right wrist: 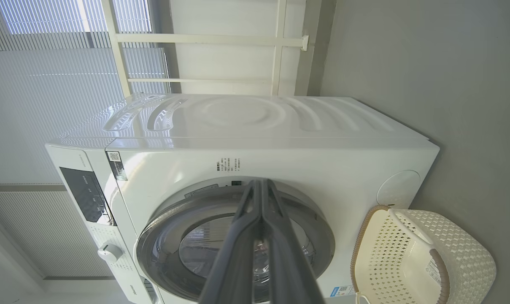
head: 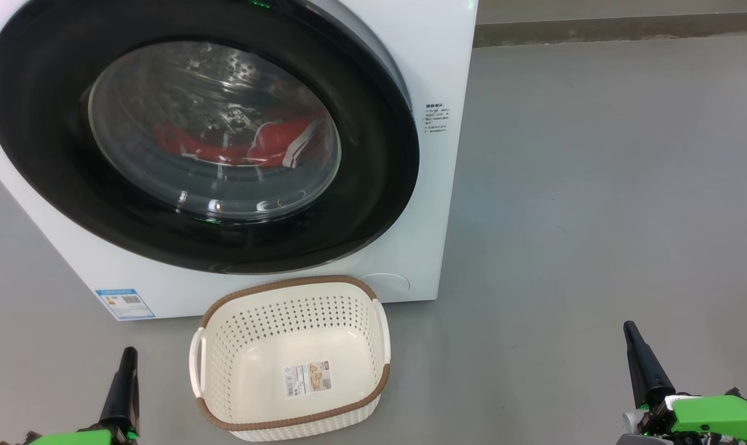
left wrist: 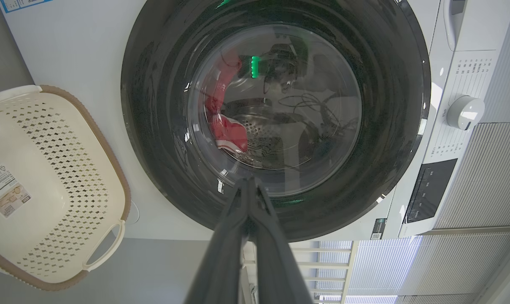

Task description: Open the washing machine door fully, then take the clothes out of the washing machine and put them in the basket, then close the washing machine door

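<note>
Left claw (head: pixel 128 355): fingers pressed together, holding nothing, low at the left and well apart from the machine.

Washing machine (head: pixel 438 74): white, standing on the floor (head: pixel 595 185). The washing machine door (head: pixel 373 185) sits shut against its front, so the opening step is judged not yet begun.

Clothes (head: pixel 274 139): red, lying low in the drum behind the glass. They cannot be reached until the door swings.

Basket (head: pixel 256 346): empty, on the floor just before the machine and below the door, likely placed for a short carry.

Right claw (head: pixel 629 329): fingers together, empty, low at the right.
</note>
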You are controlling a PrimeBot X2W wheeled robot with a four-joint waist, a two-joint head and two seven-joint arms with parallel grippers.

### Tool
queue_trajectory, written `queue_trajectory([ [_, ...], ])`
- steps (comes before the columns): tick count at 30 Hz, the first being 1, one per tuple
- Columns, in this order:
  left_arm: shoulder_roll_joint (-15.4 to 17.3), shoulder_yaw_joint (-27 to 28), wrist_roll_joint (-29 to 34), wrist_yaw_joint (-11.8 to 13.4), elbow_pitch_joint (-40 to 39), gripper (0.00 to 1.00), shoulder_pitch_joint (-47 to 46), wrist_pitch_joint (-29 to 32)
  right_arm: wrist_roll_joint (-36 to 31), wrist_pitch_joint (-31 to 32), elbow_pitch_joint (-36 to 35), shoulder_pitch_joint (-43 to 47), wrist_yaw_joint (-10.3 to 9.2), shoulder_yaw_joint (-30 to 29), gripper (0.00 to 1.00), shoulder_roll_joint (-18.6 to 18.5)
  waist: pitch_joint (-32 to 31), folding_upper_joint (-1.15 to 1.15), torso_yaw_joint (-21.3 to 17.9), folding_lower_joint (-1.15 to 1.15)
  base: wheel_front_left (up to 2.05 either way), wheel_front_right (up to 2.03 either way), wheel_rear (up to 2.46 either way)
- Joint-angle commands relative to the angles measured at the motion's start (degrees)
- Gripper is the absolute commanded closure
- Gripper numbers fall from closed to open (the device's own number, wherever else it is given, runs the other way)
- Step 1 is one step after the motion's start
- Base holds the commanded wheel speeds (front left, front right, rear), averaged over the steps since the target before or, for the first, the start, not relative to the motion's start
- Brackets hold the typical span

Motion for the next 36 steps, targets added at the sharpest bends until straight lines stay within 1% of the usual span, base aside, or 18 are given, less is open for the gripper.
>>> queue_trajectory([
  [1,0.94,1.85,-0.23,-0.19,-1.45,1.0,-2.15,0.22,0.27,0.41,-1.73,-2.56,-0.05,1.4,1.0,-0.25,0.0,0.0,0.0,0.0,0.0,0.0,0.0],
  [36,0.94,1.85,-0.23,-0.19,-1.45,1.0,-2.15,0.22,0.27,0.41,-1.73,-2.56,-0.05,1.4,1.0,-0.25,0.0,0.0,0.0,0.0,0.0,0.0,0.0],
])
